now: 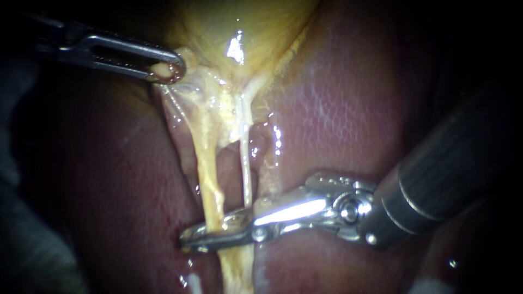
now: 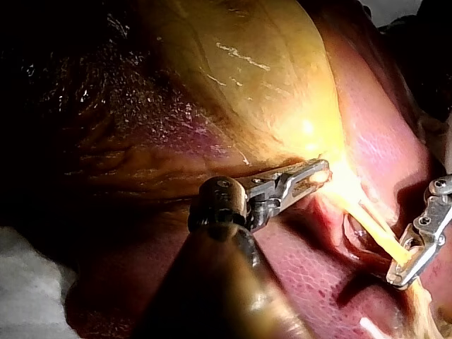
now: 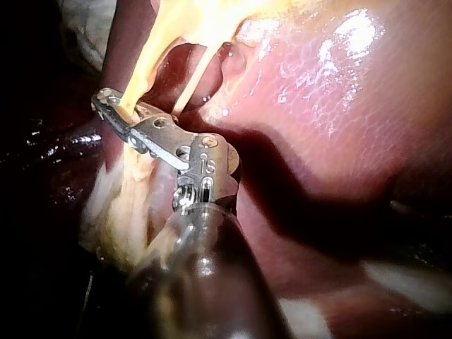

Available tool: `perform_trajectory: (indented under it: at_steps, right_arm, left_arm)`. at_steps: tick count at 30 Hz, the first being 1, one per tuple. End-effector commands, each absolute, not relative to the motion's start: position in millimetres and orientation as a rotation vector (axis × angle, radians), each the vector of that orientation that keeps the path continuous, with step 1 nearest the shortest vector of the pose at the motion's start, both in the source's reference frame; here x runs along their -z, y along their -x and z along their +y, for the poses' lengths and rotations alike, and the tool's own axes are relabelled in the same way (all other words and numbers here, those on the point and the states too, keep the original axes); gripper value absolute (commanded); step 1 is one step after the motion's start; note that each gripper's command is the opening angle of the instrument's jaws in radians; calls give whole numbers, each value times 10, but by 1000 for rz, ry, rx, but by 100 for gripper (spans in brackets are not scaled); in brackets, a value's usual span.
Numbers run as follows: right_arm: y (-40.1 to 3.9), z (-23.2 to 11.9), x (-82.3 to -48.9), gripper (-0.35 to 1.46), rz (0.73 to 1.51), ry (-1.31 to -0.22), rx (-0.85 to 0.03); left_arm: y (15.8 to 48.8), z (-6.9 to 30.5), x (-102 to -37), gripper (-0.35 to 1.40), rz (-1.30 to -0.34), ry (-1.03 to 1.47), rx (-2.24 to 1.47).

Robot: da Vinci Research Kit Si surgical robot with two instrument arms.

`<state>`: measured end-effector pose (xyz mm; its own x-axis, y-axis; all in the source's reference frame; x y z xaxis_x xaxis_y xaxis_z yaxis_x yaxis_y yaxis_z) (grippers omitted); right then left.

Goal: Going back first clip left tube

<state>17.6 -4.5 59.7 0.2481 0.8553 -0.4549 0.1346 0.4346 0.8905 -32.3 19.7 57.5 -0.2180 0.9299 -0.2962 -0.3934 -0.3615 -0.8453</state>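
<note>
Now, left tube (image 1: 210,179): thick, yellow, glistening strand running from gallbladder (image 1: 245,27) down to lower centre of frame.
Tubes: two; right tube (image 1: 246,163) thinner, paler, just beside it.
Instruments: two.
Right instrument (image 1: 206,231): jaws apart, straddling left tube, lower centre.
Left instrument (image 1: 173,69): jaws clamped on gallbladder edge, upper left.
Liver (image 1: 338,109): one, pink, mottled.

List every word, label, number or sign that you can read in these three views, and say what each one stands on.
Readable text: 'is'.
Right instrument: a small stamped mark on its joint in the right wrist view, reading 'is'.
Left instrument, gallbladder, liver, left tube: no writing shows on any of them.
</note>
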Motion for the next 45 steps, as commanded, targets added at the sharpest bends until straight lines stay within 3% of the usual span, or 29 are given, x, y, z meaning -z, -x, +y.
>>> perform_trajectory:
  at_steps: [1, 4, 9, 18, 22, 26, 30, 34, 39, 45]
  right_arm:
    - [-177, -46, -597, -22, 1243, -1027, -636]
    - [-181, -47, -600, 21, 1245, -1020, -631]
    - [-186, -46, -609, 41, 1259, -963, -636]
    - [-173, -36, -633, 48, 1184, -808, -576]
    - [-160, -31, -631, 48, 1205, -759, -527]
    - [-139, -26, -613, 50, 1247, -618, -436]
    - [-111, -13, -587, 50, 1253, -506, -398]
    - [-78, 6, -565, 50, 1196, -445, -338]
    - [-41, 20, -549, 50, 1103, -410, -289]
    - [-21, 19, -543, 50, 1096, -472, -227]
  left_arm:
    - [323, 197, -575, -35, -788, 1026, -1747]
    - [323, 197, -575, -35, -788, 1027, -1747]
    - [323, 197, -575, -35, -788, 1027, -1747]
    - [322, 197, -575, -35, -788, 1027, -1747]
    - [322, 196, -575, -35, -788, 1027, -1748]
    - [321, 196, -575, -35, -789, 1027, -1748]
    - [320, 196, -574, -35, -789, 1027, -1748]
    - [320, 196, -574, -35, -789, 1027, -1748]
    - [320, 196, -574, -35, -789, 1027, -1748]
    - [320, 196, -574, -35, -789, 1027, -1748]
